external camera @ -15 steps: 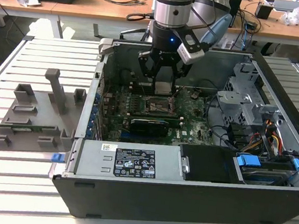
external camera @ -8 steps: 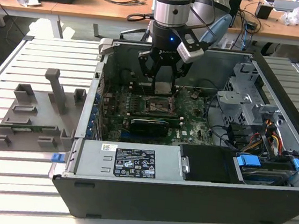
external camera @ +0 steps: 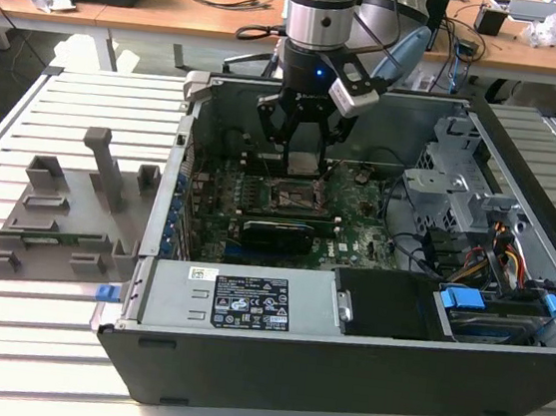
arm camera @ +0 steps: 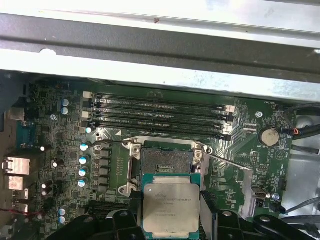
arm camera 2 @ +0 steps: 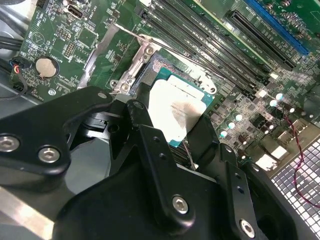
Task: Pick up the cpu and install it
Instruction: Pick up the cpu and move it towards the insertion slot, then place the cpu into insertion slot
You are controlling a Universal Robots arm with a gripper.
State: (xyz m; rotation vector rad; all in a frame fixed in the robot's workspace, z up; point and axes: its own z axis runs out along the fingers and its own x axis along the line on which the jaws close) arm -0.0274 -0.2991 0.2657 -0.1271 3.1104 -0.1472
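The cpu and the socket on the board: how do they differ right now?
The cpu has a dull silvery top; the socket is a dark recess in a metal frame. The cpu is clamped in the gripper above the motherboard; the socket sits fixed on it, its recess empty. Both are square, with edges roughly aligned.

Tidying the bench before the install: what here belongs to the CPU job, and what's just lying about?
Job:
cpu, held in the gripper
open socket on the motherboard

Lying about:
grey fixture tray, on the exterior view's left
power supply
coin cell battery
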